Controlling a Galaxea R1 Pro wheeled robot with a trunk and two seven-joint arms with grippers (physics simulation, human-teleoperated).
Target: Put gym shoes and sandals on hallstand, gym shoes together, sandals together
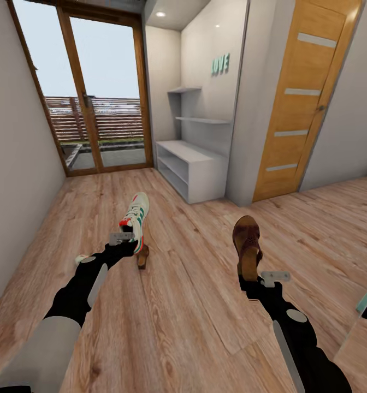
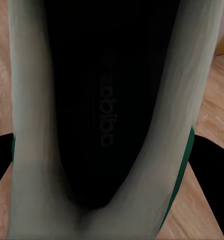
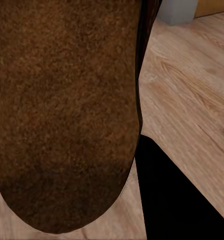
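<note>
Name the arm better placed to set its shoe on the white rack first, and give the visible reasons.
Right, probably. The right gripper holds a sandal with open floor between it and the hallstand. The left gripper holds a gym shoe farther to the side, with another sandal just beneath it.

White, teal-striped gym shoe; dark-brown sandal; wood-grain floor.

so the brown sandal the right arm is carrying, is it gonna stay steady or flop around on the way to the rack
The sandal points forward from the right gripper, roughly level, apparently held by one end, so it may pivot if the arm swings. It keeps its shape unsupported, so probably fairly stiff. Its insole looks rough and suede-like, so slipping seems unlikely.
</note>
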